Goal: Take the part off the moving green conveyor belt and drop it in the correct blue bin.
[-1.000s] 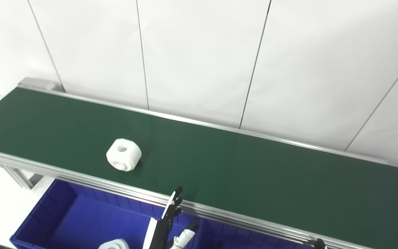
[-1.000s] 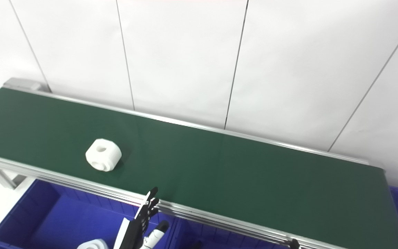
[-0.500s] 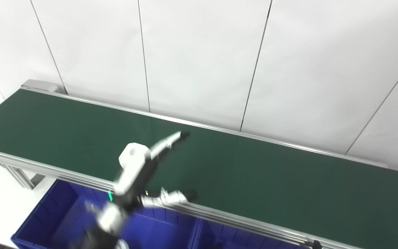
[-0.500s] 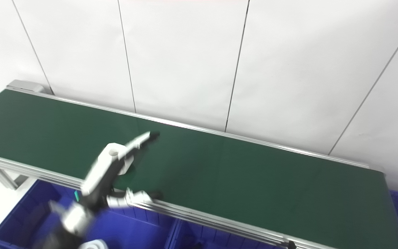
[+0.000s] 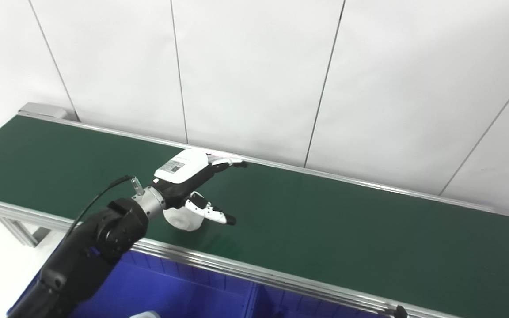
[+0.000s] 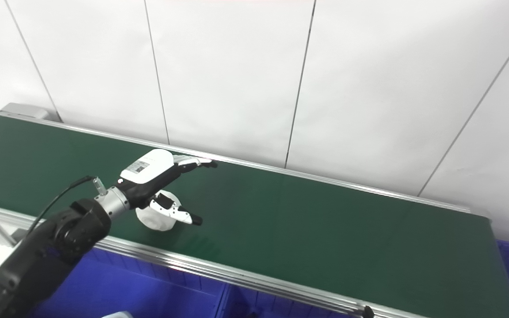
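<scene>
White chunky plastic part [image 5: 184,219] sits on the green conveyor belt [image 5: 325,229], directly beneath the left hand [image 5: 188,176]; fingers [image 5: 226,161] spread apart above it, thumb just beside, not yet clamped. Right hand barely in view at the bottom edge.

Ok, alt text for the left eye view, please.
The left hand reaches over a white part on the green conveyor belt, fingers spread, not yet closed on it. Blue bins sit below the belt's near rail; white wall panels behind.
</scene>
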Controlling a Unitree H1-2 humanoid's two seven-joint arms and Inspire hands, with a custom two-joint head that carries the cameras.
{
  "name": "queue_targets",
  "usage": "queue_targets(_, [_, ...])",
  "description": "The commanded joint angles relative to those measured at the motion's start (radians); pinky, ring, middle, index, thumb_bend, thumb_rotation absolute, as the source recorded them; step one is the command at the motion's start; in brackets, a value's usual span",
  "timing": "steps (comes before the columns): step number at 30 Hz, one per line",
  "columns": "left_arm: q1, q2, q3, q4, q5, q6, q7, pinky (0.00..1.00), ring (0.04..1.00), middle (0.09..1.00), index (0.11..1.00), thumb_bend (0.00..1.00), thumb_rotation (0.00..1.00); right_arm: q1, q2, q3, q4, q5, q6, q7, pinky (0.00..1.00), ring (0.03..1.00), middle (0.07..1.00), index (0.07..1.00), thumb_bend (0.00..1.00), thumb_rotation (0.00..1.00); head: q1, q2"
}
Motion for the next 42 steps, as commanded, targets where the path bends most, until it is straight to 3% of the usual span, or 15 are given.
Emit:
queue_targets(1, [-0.059, 0.027, -0.012, 0.054, 0.009, -0.042, 0.016, 0.82, 0.848, 0.849, 0.844, 0.88, 0.47, -0.014, 0.011, 0.005, -0.039, -0.004, -0.052, 0.005, 0.93, 0.967, 1.000, 0.988, 0.81, 1.00, -0.008, 0.006])
queue_targets(12, [-0.150, 0.050, -0.092, 0.213, -0.013, -0.032, -0.109, 0.97, 0.925, 0.896, 0.862, 0.82, 0.50, -0.001, 0.028, 0.007, -0.063, -0.032, -0.051, -0.004, 0.90, 0.951, 0.998, 0.981, 0.80, 1.00, -0.034, 0.019])
queue_targets(17, [-0.166, 0.054, -0.126, 0.228, 0.032, -0.013, -0.128, 0.96, 0.929, 0.896, 0.851, 0.85, 0.50, 0.005, 0.031, 0.006, -0.076, -0.029, -0.050, 0.003, 0.90, 0.948, 0.996, 0.981, 0.78, 1.00, -0.041, 0.027])
queue_targets(24, [-0.162, 0.046, -0.163, 0.252, 0.176, 0.006, -0.030, 0.88, 0.879, 0.851, 0.819, 0.92, 0.37, 0.015, 0.033, 0.007, -0.091, -0.026, -0.048, 0.010, 0.90, 0.948, 0.995, 0.980, 0.79, 0.99, -0.051, 0.036])
queue_targets(27, [-0.163, 0.049, -0.181, 0.256, 0.227, 0.004, 0.011, 0.78, 0.805, 0.791, 0.773, 0.97, 0.25, 0.017, 0.035, 0.006, -0.094, -0.025, -0.047, 0.010, 0.90, 0.946, 0.993, 0.979, 0.78, 0.98, -0.052, 0.037])
queue_targets(28, [-0.161, 0.044, -0.181, 0.271, 0.240, -0.013, 0.063, 0.76, 0.790, 0.776, 0.763, 0.98, 0.23, 0.017, 0.035, 0.006, -0.094, -0.022, -0.047, 0.011, 0.90, 0.946, 0.992, 0.979, 0.78, 0.98, -0.052, 0.038])
queue_targets(29, [-0.160, 0.041, -0.181, 0.283, 0.249, -0.025, 0.101, 0.67, 0.692, 0.690, 0.696, 0.98, 0.14, 0.018, 0.035, 0.006, -0.095, -0.019, -0.047, 0.012, 0.90, 0.946, 0.992, 0.977, 0.77, 0.98, -0.052, 0.038])
queue_targets(30, [-0.155, 0.028, -0.172, 0.303, 0.255, -0.040, 0.173, 0.66, 0.685, 0.684, 0.691, 0.98, 0.14, 0.018, 0.036, 0.006, -0.096, -0.019, -0.047, 0.013, 0.90, 0.946, 0.992, 0.977, 0.77, 0.98, -0.054, 0.039])
queue_targets(31, [-0.150, 0.015, -0.165, 0.329, 0.261, -0.062, 0.253, 0.59, 0.607, 0.623, 0.629, 0.95, 0.08, 0.019, 0.036, 0.007, -0.097, -0.019, -0.047, 0.013, 0.90, 0.946, 0.992, 0.977, 0.77, 0.98, -0.055, 0.040])
queue_targets(32, [-0.148, 0.007, -0.162, 0.345, 0.264, -0.076, 0.306, 0.53, 0.537, 0.552, 0.563, 0.74, 0.04, 0.020, 0.036, 0.007, -0.099, -0.020, -0.047, 0.013, 0.90, 0.946, 0.992, 0.978, 0.76, 0.98, -0.056, 0.041])
queue_targets(33, [-0.146, -0.001, -0.163, 0.367, 0.269, -0.095, 0.364, 0.50, 0.493, 0.508, 0.522, 0.61, 0.02, 0.020, 0.035, 0.007, -0.099, -0.023, -0.047, 0.012, 0.90, 0.946, 0.992, 0.978, 0.76, 0.98, -0.056, 0.041])
queue_targets(34, [-0.145, -0.007, -0.166, 0.382, 0.271, -0.110, 0.401, 0.44, 0.415, 0.467, 0.505, 0.55, 0.00, 0.021, 0.035, 0.007, -0.098, -0.024, -0.047, 0.012, 0.89, 0.940, 0.987, 0.976, 0.76, 0.98, -0.056, 0.041])
queue_targets(35, [-0.139, -0.019, -0.161, 0.392, 0.249, -0.130, 0.424, 0.43, 0.408, 0.463, 0.504, 0.54, 0.00, 0.022, 0.036, 0.007, -0.100, -0.028, -0.045, 0.010, 0.89, 0.939, 0.987, 0.975, 0.76, 0.98, -0.056, 0.043])
queue_targets(38, [-0.121, -0.052, -0.132, 0.394, 0.143, -0.166, 0.414, 0.41, 0.417, 0.469, 0.497, 0.53, 0.00, 0.023, 0.039, 0.007, -0.103, -0.036, -0.041, 0.007, 0.87, 0.934, 0.985, 0.977, 0.76, 0.99, -0.058, 0.043])
queue_targets(42, [-0.098, -0.077, -0.091, 0.357, 0.003, -0.155, 0.323, 0.45, 0.467, 0.492, 0.480, 0.52, 0.00, 0.022, 0.042, 0.008, -0.101, -0.041, -0.043, 0.006, 0.88, 0.935, 0.985, 0.978, 0.76, 0.99, -0.061, 0.042])
